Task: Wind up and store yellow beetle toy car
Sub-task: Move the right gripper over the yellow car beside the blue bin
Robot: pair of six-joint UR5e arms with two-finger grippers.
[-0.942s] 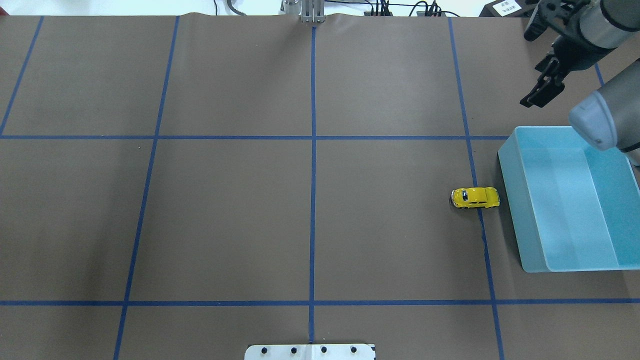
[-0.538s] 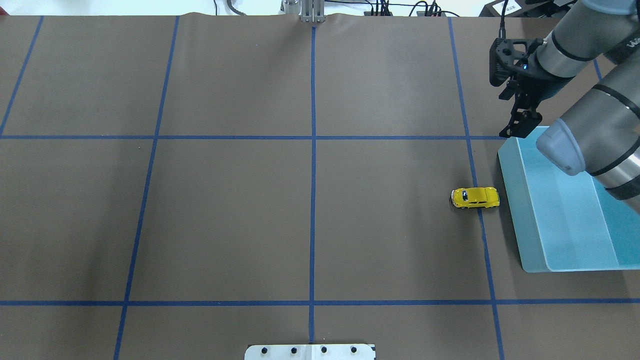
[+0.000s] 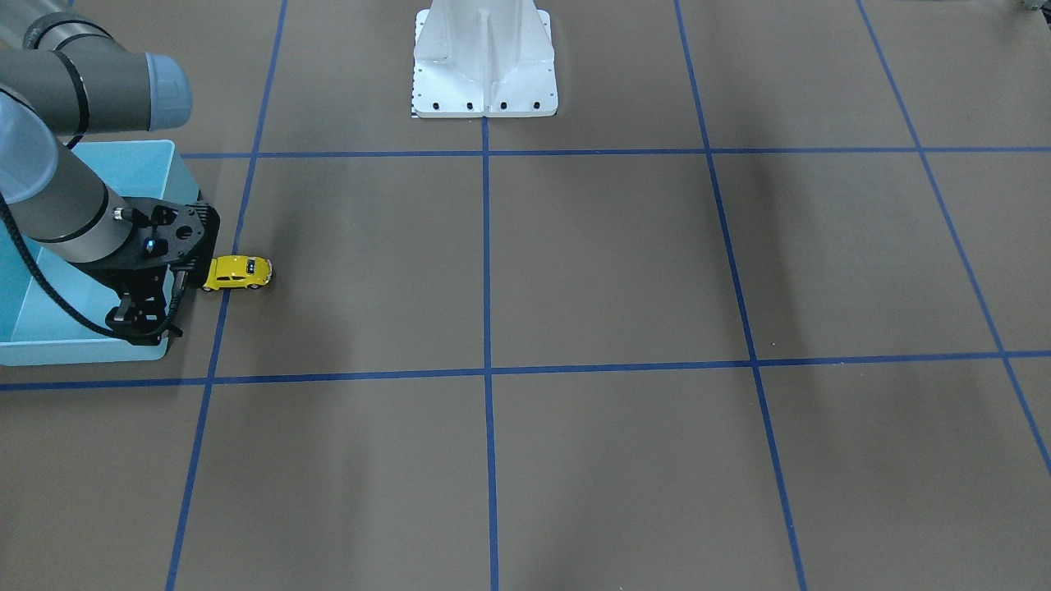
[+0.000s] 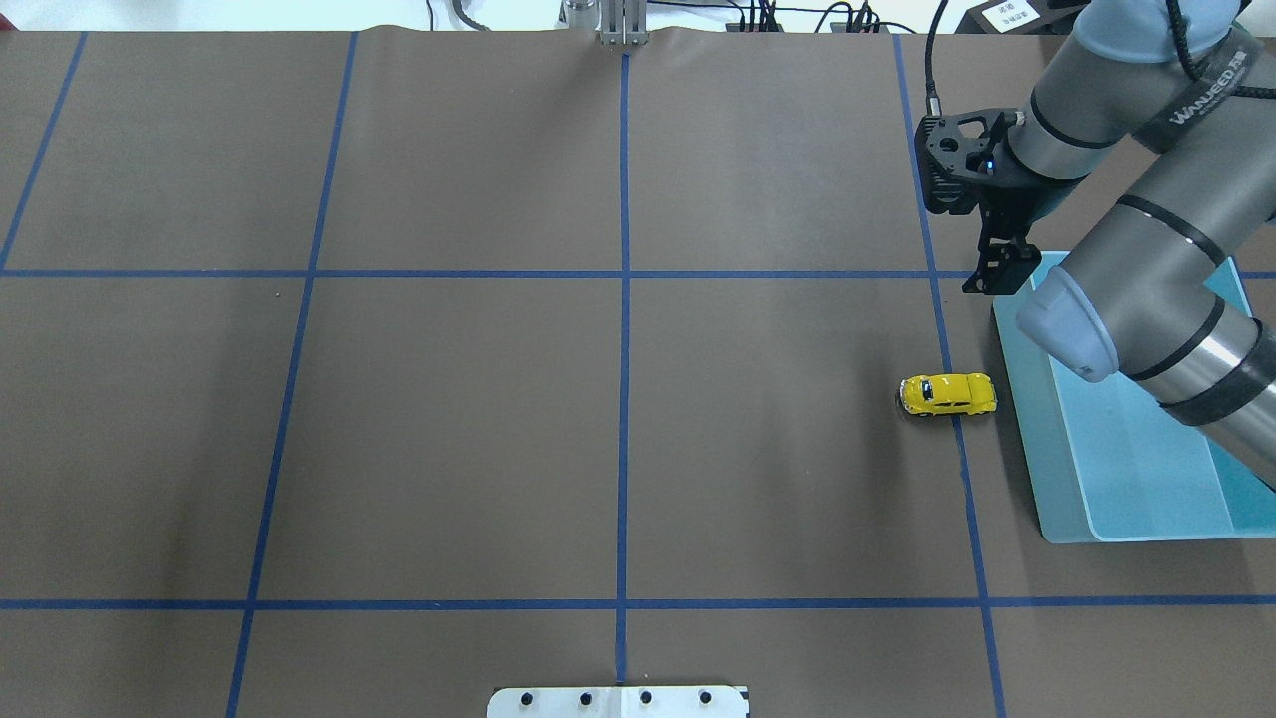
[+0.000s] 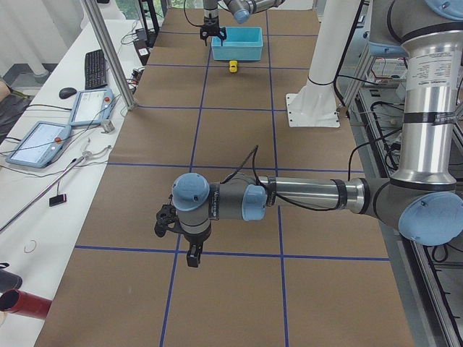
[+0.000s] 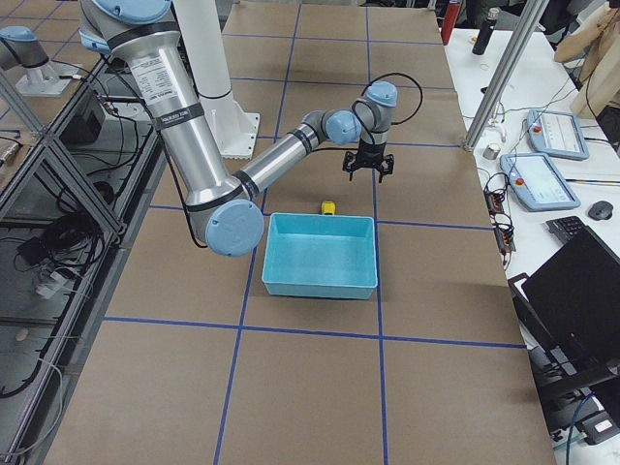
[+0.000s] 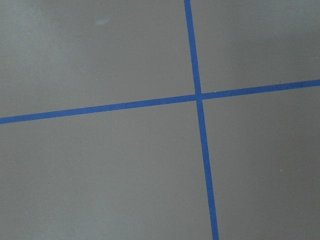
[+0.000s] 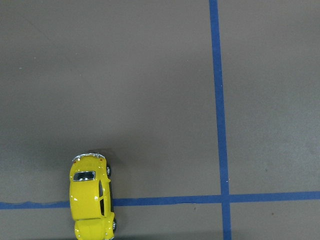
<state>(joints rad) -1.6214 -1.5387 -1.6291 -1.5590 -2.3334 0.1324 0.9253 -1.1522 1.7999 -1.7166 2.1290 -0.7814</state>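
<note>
Here the yellow beetle toy car point(image 4: 947, 394) sits on the surface point(image 4: 498, 419) across a blue tape line point(image 4: 969, 499), its long axis sideways with one end toward the blue bin point(image 4: 1017, 399) just beside it. The right gripper point(image 4: 997, 277) hangs fingers-down, jaws apart, near the bin's far corner. The left gripper point(image 5: 192, 256) is open.
</note>
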